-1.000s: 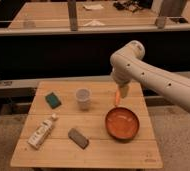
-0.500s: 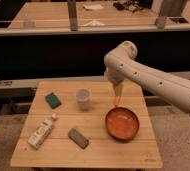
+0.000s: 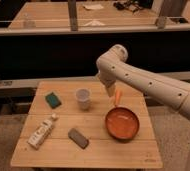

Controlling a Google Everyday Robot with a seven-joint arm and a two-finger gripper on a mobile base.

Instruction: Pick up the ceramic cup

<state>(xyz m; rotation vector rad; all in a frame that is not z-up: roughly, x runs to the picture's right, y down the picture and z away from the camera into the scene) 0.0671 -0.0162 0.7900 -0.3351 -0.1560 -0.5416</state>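
A wooden table [image 3: 100, 156] carries everything. At its near left a white tube-like bottle [image 3: 42, 134] lies on its side, slanting toward the near edge. Farther back, near the far left corner, a green sponge [image 3: 52, 99] lies flat. Right of the bottle, toward the near side, lies a dark grey block [image 3: 78, 138].

The cup [image 3: 83, 98] stands upright on the far middle of the table, rim up, apart from the sponge on its left and the block nearer the front.

The claw [image 3: 110, 91] hangs pointing down just to the right of the cup and a little above it, not touching it, with bare table showing between them. Whether the claw is released or clenched cannot be told.

The white arm [image 3: 148, 87] reaches in from the right. Below it an orange pan [image 3: 122, 123] sits on the right half of the table, its handle [image 3: 118, 96] pointing away toward the far edge, close beside the claw.
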